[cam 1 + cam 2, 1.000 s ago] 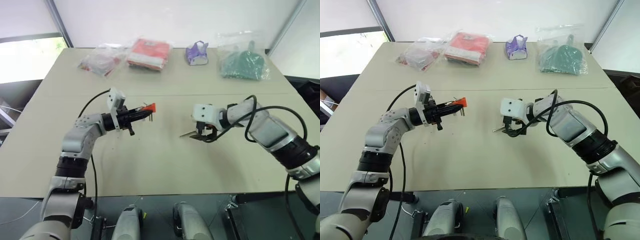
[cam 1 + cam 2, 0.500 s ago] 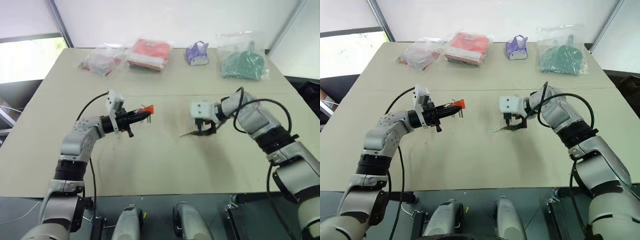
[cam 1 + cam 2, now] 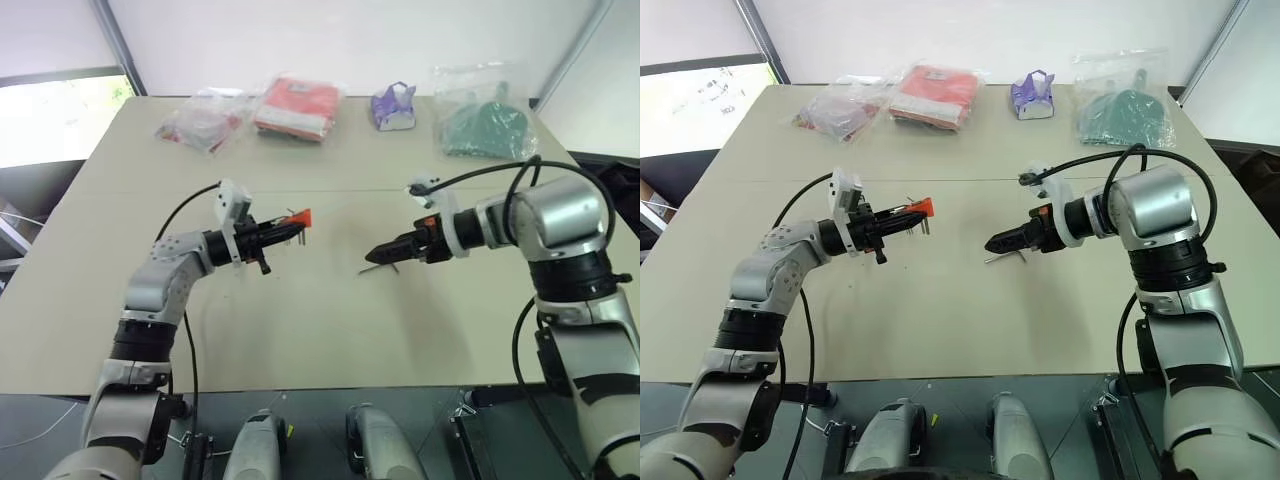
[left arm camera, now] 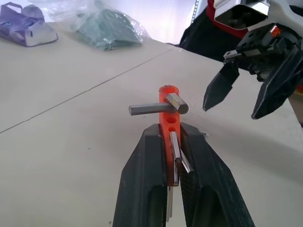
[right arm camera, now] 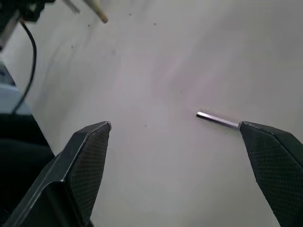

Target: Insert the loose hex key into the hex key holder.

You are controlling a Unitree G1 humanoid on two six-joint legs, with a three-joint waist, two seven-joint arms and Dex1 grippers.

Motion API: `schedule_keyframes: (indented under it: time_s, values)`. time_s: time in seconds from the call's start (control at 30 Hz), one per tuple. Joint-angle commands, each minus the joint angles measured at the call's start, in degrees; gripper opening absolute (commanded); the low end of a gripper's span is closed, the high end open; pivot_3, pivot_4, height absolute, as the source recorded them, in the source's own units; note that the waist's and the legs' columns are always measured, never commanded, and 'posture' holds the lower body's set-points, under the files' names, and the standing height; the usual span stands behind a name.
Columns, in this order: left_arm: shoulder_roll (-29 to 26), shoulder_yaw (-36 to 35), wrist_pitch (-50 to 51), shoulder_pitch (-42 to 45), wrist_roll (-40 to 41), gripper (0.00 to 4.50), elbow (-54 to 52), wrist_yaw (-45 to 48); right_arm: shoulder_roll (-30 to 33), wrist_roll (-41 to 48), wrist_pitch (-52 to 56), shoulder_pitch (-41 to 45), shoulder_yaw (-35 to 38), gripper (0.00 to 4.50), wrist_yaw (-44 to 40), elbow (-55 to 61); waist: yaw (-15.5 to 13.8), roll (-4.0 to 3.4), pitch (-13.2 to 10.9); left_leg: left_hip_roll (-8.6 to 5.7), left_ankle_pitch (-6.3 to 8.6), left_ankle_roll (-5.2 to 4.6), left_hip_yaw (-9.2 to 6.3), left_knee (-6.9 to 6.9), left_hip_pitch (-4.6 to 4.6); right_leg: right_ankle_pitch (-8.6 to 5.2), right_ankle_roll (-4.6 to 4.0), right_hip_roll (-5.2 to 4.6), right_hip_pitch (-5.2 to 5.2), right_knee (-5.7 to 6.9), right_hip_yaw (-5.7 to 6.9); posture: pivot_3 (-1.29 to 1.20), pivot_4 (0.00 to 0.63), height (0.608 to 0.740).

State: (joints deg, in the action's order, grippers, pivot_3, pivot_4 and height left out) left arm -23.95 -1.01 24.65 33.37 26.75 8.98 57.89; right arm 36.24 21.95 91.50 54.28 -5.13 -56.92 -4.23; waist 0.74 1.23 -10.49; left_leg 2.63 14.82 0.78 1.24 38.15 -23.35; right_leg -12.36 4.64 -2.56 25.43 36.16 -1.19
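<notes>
- Count: one hex key holder [image 4: 169,124], one loose hex key [image 5: 217,120], two grippers, four packets along the far edge of the table [image 3: 330,330].
- Landmark for all positions below: the hex key holder, an orange-red block held above the table, left of its centre.
- Left gripper [image 4: 173,142]: clenched on the hex key holder. The two black fingers [image 4: 142,175] press the block from both sides; the block's upper end projects past the fingertips.
- Holder contents seen in the left wrist view: one thick grey key crosses the top of the block sideways, and thin keys lie along the block between the fingers. An exact count of the thin keys cannot be read.
- Right gripper [image 3: 1002,242]: released, jaws spread wide, holding nothing. It sits to the right of the holder, well apart from it, pointing toward the holder and angled down at the table.
- Loose hex key: lying flat on the table, to the right of the holder and just below the right gripper's fingertips. In the right wrist view its free end lies between the two open fingers, and the rest of the rod runs behind one fingertip [image 5: 270,156]. That fingertip does not touch the rod.
- Packets, all well beyond the holder at the far side of the table: one clear bag with reddish contents [image 3: 200,124], one red packet [image 3: 298,106], one small purple item [image 3: 396,106], one clear bag with green contents [image 3: 484,126].
</notes>
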Motion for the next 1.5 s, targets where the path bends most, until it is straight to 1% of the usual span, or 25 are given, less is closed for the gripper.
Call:
schedule_keyframes:
  time_s: [0.03,0.13,0.33,0.43,0.53,0.67,0.77,0.87,1.03,1.23,1.37,1.5]
  values:
    - [0.42,-0.16,-1.08,1.05,0.21,0.0,-0.33,0.18,-0.94,7.99,1.0,-0.78,4.4,4.48,8.64,-0.8,0.01,0.0,0.0,0.0,0.0,0.0,0.0,-0.02,0.0,0.0,0.0,0.01,0.0,0.0,0.01,0.0,0.15,0.74]
    - [0.83,0.16,-1.56,1.02,-0.15,0.0,-0.08,0.14,-2.48,13.9,1.0,-2.42,5.65,4.48,16.74,-0.71,0.09,0.0,0.0,0.01,0.0,-0.01,0.0,-0.04,0.0,0.0,0.01,0.03,0.01,0.0,0.0,0.0,0.15,0.74]
    - [1.39,0.13,-1.96,0.94,-0.58,0.0,-0.12,-0.29,-5.52,28.08,1.0,-4.82,8.09,4.48,35.72,-5.1,0.06,0.0,0.0,0.02,0.0,-0.01,0.0,-0.04,-0.01,0.01,0.02,0.03,0.01,0.0,-0.01,0.0,0.15,0.74]
    - [1.44,-0.02,-1.98,0.3,-0.63,0.0,-0.7,-0.7,-6.88,32.88,1.0,-5.04,9.3,4.48,43.42,-7.02,0.08,0.01,0.0,0.02,0.0,-0.01,0.0,-0.04,-0.02,0.01,0.02,0.03,0.01,-0.01,-0.02,0.0,0.15,0.74]
    - [1.43,0.05,-2.12,-0.65,-0.83,0.0,-1.62,-1.07,-8.31,34.55,1.0,-4.92,10.46,4.48,49.18,-9.35,0.1,0.01,0.0,0.02,0.0,-0.01,0.0,-0.04,-0.01,0.01,0.02,0.04,0.01,-0.01,-0.02,0.0,0.15,0.74]
    - [1.53,-0.22,-2.46,-0.92,-1.04,0.0,-1.84,-1.77,-8.51,36.48,1.0,-5.62,10.48,4.48,54.02,-10.62,0.12,0.01,0.01,0.04,0.0,-0.01,-0.01,-0.04,-0.02,0.01,0.02,0.06,0.01,-0.01,-0.02,0.0,0.15,0.74]
    - [1.47,-0.35,-2.73,-0.94,-1.09,0.0,-1.72,-2.14,-8.47,36.8,1.0,-6.07,10.39,4.48,56.01,-11.09,0.04,0.02,0.01,0.04,0.0,-0.01,-0.01,-0.04,-0.01,0.01,0.02,0.06,-0.01,-0.02,-0.02,0.0,0.15,0.74]
    - [1.52,-0.25,-2.56,-1.29,-1.01,0.0,-2.26,-2.54,-10.62,29.69,-1.4,-5.38,10.83,4.48,57.62,-12.07,0.09,0.05,0.06,0.04,0.0,-0.01,-0.01,-0.03,-0.01,0.01,0.02,0.06,-0.02,-0.03,-0.02,0.0,0.15,0.74]
    - [1.71,0.07,-2.3,-1.69,-0.88,0.0,-2.9,-2.88,-10.54,21.53,-8.71,-5.07,4.46,4.48,53.67,-11.23,0.23,0.11,0.17,0.05,0.0,-0.01,-0.02,-0.03,0.09,0.0,0.02,0.08,-0.12,-0.03,-0.02,0.0,0.15,0.74]
    - [2.01,0.26,-2.11,-2.15,-0.76,0.0,-3.48,-3.24,-9.35,15.59,-11.31,-5.67,-2.48,4.48,47.53,-9.35,0.19,0.21,0.24,0.05,0.0,-0.01,-0.03,-0.03,0.12,0.0,0.01,0.08,-0.17,-0.04,-0.01,0.0,0.15,0.74]
    - [2.17,0.27,-2.08,-2.36,-0.72,0.0,-3.7,-3.46,-10.14,13.21,-11.71,-6.04,-2.67,4.48,45.5,-9.47,0.2,0.23,0.25,0.05,0.0,-0.01,-0.03,-0.03,0.13,0.0,0.01,0.08,-0.18,-0.05,-0.01,0.0,0.15,0.74]
    - [2.63,0.5,-2.42,-2.5,-1.0,0.0,-3.52,-3.7,-12.67,10.29,-13.56,-5.51,-3.04,4.48,44.24,-12.15,0.26,0.36,0.37,0.05,0.0,-0.01,-0.03,-0.03,0.18,-0.01,0.01,0.08,-0.22,-0.05,-0.01,0.0,0.15,0.74]
